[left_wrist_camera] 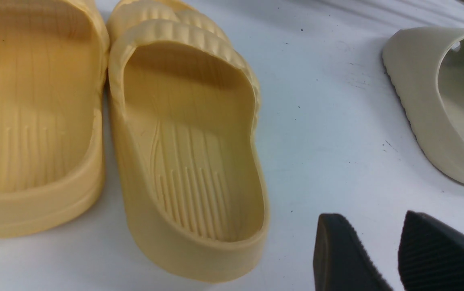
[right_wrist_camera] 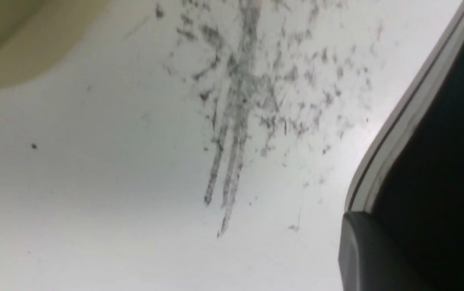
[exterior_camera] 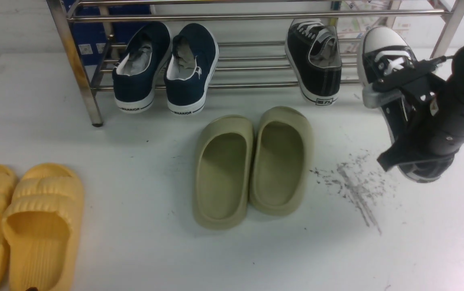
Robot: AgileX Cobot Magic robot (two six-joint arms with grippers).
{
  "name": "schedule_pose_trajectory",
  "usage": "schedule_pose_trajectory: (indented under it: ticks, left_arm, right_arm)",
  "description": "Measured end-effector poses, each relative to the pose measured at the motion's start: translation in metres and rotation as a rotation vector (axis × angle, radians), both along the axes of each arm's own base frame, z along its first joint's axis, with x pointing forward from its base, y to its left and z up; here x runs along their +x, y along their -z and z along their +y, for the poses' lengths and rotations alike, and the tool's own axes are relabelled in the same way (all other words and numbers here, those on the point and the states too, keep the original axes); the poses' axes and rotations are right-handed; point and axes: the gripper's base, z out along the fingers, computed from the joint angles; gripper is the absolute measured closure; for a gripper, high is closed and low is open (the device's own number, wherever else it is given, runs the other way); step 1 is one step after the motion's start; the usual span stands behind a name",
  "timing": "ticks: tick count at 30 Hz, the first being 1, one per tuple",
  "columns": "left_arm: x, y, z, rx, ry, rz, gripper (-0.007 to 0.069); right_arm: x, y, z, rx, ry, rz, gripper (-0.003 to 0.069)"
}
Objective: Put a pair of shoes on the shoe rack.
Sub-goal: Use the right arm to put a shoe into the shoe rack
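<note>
- The shoe rack point(exterior_camera: 82, 81) holds one black sneaker point(exterior_camera: 314, 64) on its lower bars, toward its right end, with the heel over the front bar.
- The other sneaker point(exterior_camera: 381, 44) is off the rack, just in front of its right end, toe pointing toward it.
- The right gripper point(exterior_camera: 408, 158) is clamped on that sneaker's heel end.
- The left gripper point(left_wrist_camera: 371, 220) has its fingers apart and empty, beside the yellow slides point(left_wrist_camera: 187, 161), well in front of the rack's left end.
- The green slides point(exterior_camera: 252, 161) lie in front of the rack's middle.

floor point(exterior_camera: 135, 250): white, matte, a few small dark specks | scuff marks point(exterior_camera: 355, 182): grey-black streaks, right of centre | back: pale wall point(exterior_camera: 9, 24); blue boxes point(exterior_camera: 90, 40) at upper left | light: soft, even, faint shadows
</note>
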Motion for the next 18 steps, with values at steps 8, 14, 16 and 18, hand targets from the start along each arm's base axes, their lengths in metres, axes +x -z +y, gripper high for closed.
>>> schedule_pose_trajectory:
  ticks: [8, 14, 16, 18]
  left_arm:
    - [0.0, 0.0, 0.0, 0.0, 0.0, 0.0, 0.0386]
    - [0.0, 0.0, 0.0, 0.0, 0.0, 0.0, 0.0386]
    - [0.0, 0.0, 0.0, 0.0, 0.0, 0.0, 0.0386]
    - [0.0, 0.0, 0.0, 0.0, 0.0, 0.0, 0.0386]
  right_arm:
    - [0.03, 0.013, -0.009, 0.092, 0.011, 0.056, 0.0527]
    - [0.04, 0.022, -0.012, 0.12, 0.001, 0.068, 0.0527]
    - [0.043, 0.023, -0.012, 0.118, 0.002, 0.065, 0.0527]
    - [0.049, 0.023, -0.011, 0.117, 0.001, 0.057, 0.0527]
